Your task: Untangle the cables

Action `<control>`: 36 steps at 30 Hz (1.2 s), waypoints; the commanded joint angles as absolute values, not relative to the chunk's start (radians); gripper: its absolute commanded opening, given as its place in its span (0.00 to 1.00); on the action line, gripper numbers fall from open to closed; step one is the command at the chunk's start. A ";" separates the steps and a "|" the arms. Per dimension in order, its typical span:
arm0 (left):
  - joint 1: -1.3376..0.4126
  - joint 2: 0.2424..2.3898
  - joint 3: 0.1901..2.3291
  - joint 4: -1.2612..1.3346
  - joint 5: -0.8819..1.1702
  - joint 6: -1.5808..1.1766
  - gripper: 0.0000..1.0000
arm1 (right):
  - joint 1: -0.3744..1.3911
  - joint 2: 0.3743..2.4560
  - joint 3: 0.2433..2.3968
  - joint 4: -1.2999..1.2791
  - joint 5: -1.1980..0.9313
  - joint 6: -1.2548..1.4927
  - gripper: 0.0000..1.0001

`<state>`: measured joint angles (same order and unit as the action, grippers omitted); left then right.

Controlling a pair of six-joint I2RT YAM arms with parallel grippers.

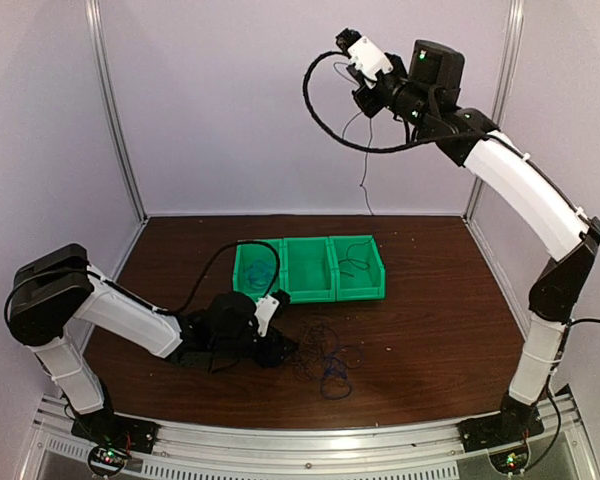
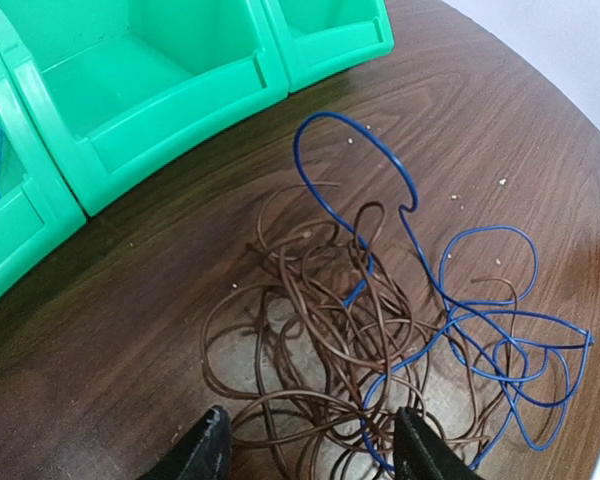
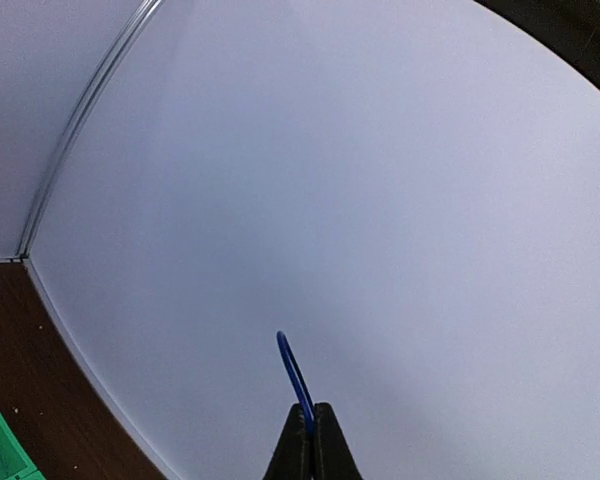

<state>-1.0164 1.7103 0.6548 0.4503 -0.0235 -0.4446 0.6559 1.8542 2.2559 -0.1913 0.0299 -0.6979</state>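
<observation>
Cables (image 2: 320, 340): main tangle on worktop (image 1: 430, 340), front-centre; brown-black strands w/ blue cable (image 2: 480, 320) looped thru its right side.
L fingers (image 2: 208, 452): low over worktop, spread apart, straddling near edge of tangle; I can't tell if they touch it.
Green bins (image 1: 310, 288): three in a row, just behind tangle; I see blue wire (image 1: 260, 268) in left one, thin black wire (image 1: 357, 262) in right one.
R fingers (image 3: 310, 445): up high nr back wall, pressed together on blue loop (image 3: 295, 375).
Hanging strand (image 1: 363, 170): thin, drops from R fingers in front of back wall, well above bins; reads dark from top cam.
</observation>
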 commanded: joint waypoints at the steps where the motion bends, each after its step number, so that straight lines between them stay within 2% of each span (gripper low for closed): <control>1: -1.020 1.682 0.622 0.501 -0.033 -0.458 0.57 | 0.647 1.765 2.013 -0.161 -0.049 -0.615 0.00; 12: -1.019 1.654 0.572 0.528 -0.046 -0.471 0.57 | 0.565 1.634 1.552 -0.107 -0.170 -0.468 0.00; 17: -1.020 1.669 0.586 0.526 -0.045 -0.465 0.57 | 0.546 1.602 1.444 -0.116 -0.247 -0.403 0.00; 24: -1.020 1.679 0.586 0.533 -0.042 -0.466 0.57 | 0.546 1.554 1.332 -0.107 -0.322 -0.334 0.00; 36: -1.020 1.666 0.572 0.537 -0.046 -0.472 0.57 | 0.539 1.782 1.365 -0.142 -0.328 -0.297 0.00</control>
<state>-1.0164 1.6794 0.5842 0.4793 -0.0338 -0.4637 0.5438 1.7218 1.3373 -0.1349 -0.3119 -0.3305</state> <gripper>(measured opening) 0.569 0.009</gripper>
